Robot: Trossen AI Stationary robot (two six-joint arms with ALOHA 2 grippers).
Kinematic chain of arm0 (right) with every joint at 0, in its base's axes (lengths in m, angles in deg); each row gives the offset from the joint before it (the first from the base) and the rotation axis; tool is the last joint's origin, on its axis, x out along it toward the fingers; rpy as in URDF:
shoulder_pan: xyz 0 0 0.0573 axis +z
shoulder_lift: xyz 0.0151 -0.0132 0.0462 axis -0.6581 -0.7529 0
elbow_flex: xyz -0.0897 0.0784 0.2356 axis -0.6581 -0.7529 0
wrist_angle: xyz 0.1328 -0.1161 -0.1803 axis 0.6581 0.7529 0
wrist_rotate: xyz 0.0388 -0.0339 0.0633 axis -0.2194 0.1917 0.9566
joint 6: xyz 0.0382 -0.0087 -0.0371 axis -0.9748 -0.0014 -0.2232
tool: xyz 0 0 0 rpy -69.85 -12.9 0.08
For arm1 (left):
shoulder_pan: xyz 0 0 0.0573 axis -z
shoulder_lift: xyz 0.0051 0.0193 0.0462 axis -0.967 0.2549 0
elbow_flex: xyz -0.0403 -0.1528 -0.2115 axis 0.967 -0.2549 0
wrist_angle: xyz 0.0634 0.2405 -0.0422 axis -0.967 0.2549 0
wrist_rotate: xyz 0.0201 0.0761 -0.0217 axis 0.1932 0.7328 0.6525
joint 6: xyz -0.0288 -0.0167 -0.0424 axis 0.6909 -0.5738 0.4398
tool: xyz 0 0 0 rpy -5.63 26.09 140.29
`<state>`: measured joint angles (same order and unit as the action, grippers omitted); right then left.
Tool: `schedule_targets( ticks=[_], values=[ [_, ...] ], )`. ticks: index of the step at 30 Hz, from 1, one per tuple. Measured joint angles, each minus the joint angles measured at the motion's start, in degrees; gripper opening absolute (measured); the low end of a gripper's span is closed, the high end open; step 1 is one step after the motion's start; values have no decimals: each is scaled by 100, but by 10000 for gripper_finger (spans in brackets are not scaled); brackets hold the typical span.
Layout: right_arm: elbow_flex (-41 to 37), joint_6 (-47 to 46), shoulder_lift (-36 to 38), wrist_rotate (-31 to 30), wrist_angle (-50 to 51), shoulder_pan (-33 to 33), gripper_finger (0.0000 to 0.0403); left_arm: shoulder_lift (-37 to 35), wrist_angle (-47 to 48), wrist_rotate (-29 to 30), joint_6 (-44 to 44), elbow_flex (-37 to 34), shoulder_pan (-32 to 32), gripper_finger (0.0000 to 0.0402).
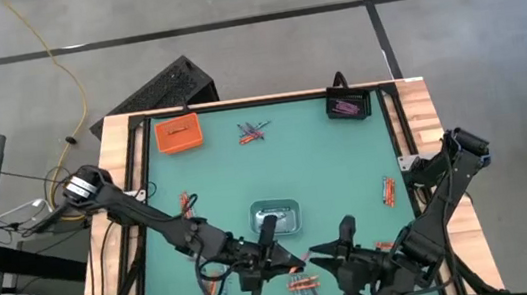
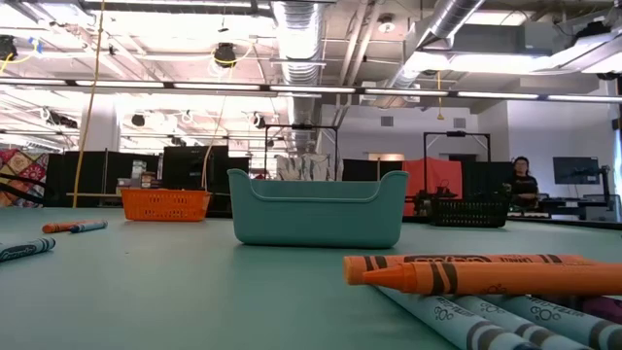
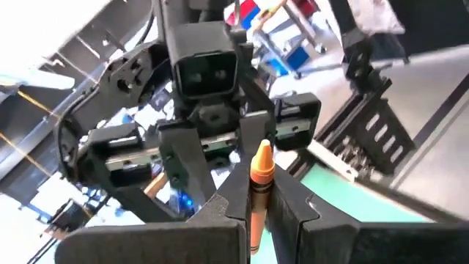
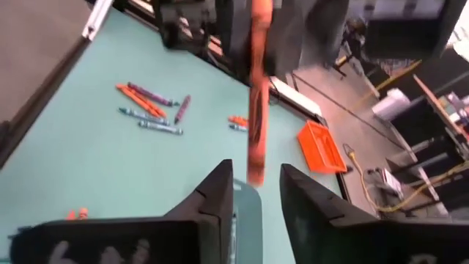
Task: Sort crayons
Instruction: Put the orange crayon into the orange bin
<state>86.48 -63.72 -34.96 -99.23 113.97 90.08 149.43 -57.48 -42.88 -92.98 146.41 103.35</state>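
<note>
Orange crayon passing between the two arms!
The left gripper [image 3: 258, 209] is pinching the thin orange wax crayon [image 3: 259, 183] tight near the table's front edge, while the right gripper [image 4: 256, 194] is standing parted around its other end, not clamping.

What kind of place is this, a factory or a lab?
Probably a robotics lab or workshop: exposed silver ceiling ducts, rows of dark workstations with monitors, and a green-topped wooden table holding crayons.

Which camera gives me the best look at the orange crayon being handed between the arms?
Left wrist view: the orange crayon stands clamped between the left gripper fingers. Right wrist view shows it blurred above the open right gripper. High view shows almost nothing; low view misses it.
</note>
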Motion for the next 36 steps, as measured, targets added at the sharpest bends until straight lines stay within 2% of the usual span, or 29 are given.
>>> schedule_targets(
  ticks=[5,13,18,23,27,30,36],
  values=[
    [0,-1058,0,-241,1108,0,134,-346,959,590,2,0,-17,6],
    [-14,-3956,-57,-12,3641,4,141,-1107,3202,2032,474,0,-353,6],
    [-544,-4584,-45,238,3702,4,141,-1741,4919,2325,1430,0,-1011,6],
    [-1198,-5007,-50,254,3441,-39,141,-2247,6298,2241,2349,0,-2083,6],
    [-1619,-5323,-50,249,3157,-39,141,-2403,7102,1704,2780,0,-3310,6],
    [-1862,-5376,-50,251,2845,-39,141,-2379,7541,1306,2817,-2,-4317,6],
    [-2120,-5372,-50,252,2365,-29,141,-1978,7582,407,2488,-71,-6041,7]
  ],
)
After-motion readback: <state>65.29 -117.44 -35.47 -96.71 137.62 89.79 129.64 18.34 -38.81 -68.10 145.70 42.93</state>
